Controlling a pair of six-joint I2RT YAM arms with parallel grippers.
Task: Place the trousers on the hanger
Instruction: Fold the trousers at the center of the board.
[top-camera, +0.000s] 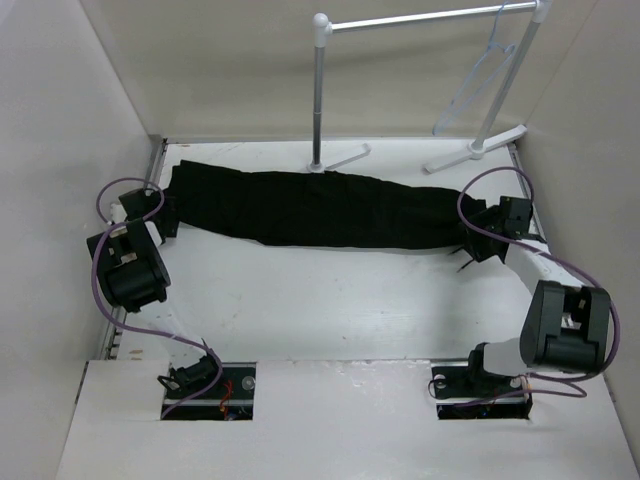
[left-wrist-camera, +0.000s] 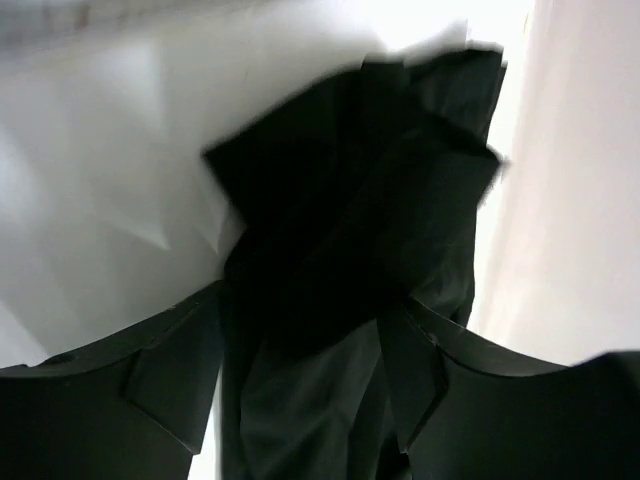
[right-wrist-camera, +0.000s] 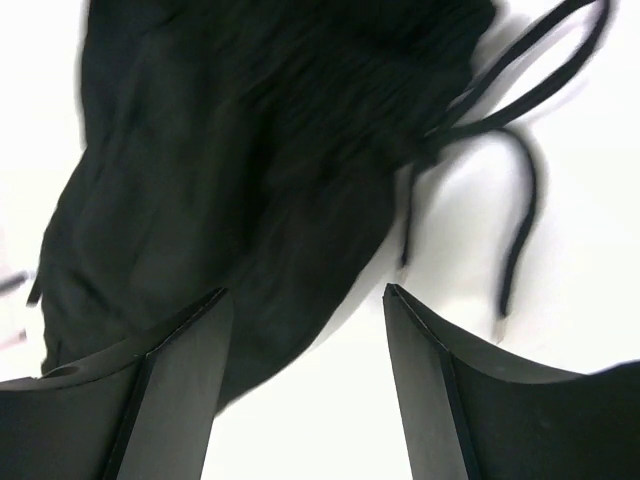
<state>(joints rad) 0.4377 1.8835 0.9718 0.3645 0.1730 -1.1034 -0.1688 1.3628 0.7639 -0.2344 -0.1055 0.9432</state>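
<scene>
The black trousers (top-camera: 320, 205) lie stretched out left to right across the white table. The pale hanger (top-camera: 478, 85) hangs from the rack bar at the back right. My left gripper (top-camera: 170, 215) is at the trousers' left end. In the left wrist view its jaws (left-wrist-camera: 305, 300) stand wide apart with bunched black fabric (left-wrist-camera: 350, 200) filling the gap. My right gripper (top-camera: 478, 243) is at the right end. In the right wrist view it (right-wrist-camera: 300, 295) is open over the table, with the gathered waist (right-wrist-camera: 230, 150) and its drawstrings (right-wrist-camera: 520, 200) just ahead.
A white tube garment rack (top-camera: 320, 90) stands at the back, and its feet (top-camera: 480, 145) rest on the table behind the trousers. White walls close in the left, right and back. Purple cables loop beside both arms.
</scene>
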